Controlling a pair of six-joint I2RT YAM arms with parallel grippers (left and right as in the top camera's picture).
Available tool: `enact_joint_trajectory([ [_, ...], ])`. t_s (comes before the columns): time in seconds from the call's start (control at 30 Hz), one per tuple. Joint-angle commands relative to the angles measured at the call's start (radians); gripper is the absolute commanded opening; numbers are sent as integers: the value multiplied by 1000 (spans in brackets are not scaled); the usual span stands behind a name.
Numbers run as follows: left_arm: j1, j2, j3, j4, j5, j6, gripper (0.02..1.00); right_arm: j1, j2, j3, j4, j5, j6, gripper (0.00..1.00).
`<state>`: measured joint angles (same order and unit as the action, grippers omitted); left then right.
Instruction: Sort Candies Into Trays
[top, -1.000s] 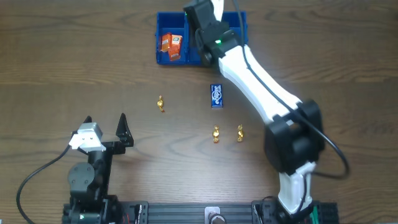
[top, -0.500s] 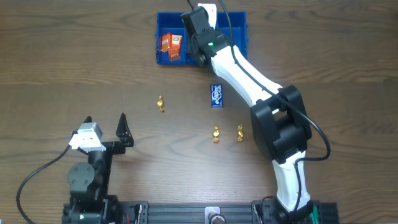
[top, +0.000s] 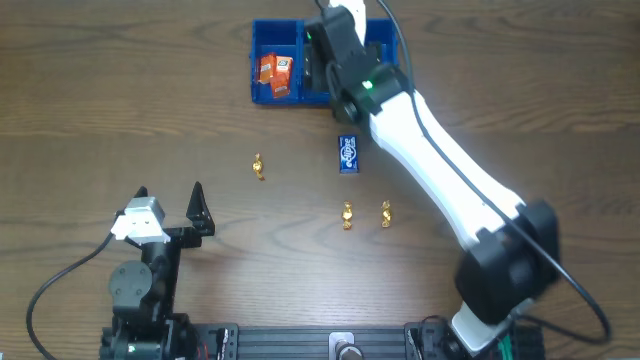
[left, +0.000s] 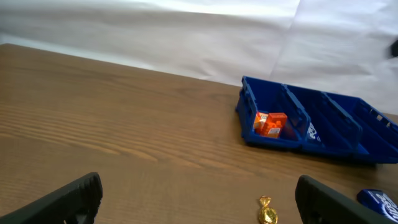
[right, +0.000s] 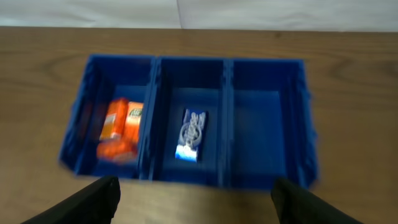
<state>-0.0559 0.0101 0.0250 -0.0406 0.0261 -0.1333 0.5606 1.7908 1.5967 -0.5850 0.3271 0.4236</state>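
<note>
1. Left gripper (top: 170, 190) at near left; fingers spread wide, holding nothing.
2. Small gold-wrapped candy (top: 260, 166) on the brown wooden table (top: 100, 100); two more gold-wrapped candies (top: 347, 216) lie nearer and to its right.
3. Blue plastic three-compartment tray (top: 262, 97) at far centre; orange wrapped candies (top: 275, 75) in its left compartment; blue wrapped candy (right: 191, 135) in the middle one.
4. Right gripper (right: 199, 202) above the tray; fingers wide apart, empty.

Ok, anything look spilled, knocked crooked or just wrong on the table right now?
Nothing stands out. The blue tray sits flat and straight, with orange candies in one end compartment and a blue candy in the middle one. A second blue candy and three gold candies lie loose on the table, simply unsorted.
</note>
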Motion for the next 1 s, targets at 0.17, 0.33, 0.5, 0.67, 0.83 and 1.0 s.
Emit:
enact_joint_trajectory([
  [0.17, 5, -5, -20, -37, -7, 6, 998, 29, 21, -376, 33, -75, 169, 812],
  [0.33, 5, -5, -20, -38, -7, 6, 998, 19, 116, -408, 70, -76, 191, 812],
  [0.5, 5, -5, -20, -38, -7, 6, 998, 16, 164, -408, 102, -97, 198, 801],
  [0.67, 5, -5, -20, -38, -7, 6, 998, 6, 177, -408, 113, -98, 198, 752],
  [0.83, 5, -5, -20, -38, -7, 6, 998, -12, 209, -408, 113, -120, 198, 606],
  [1.0, 5, -5, -20, -38, -7, 6, 998, -4, 209, -408, 133, -129, 198, 314],
])
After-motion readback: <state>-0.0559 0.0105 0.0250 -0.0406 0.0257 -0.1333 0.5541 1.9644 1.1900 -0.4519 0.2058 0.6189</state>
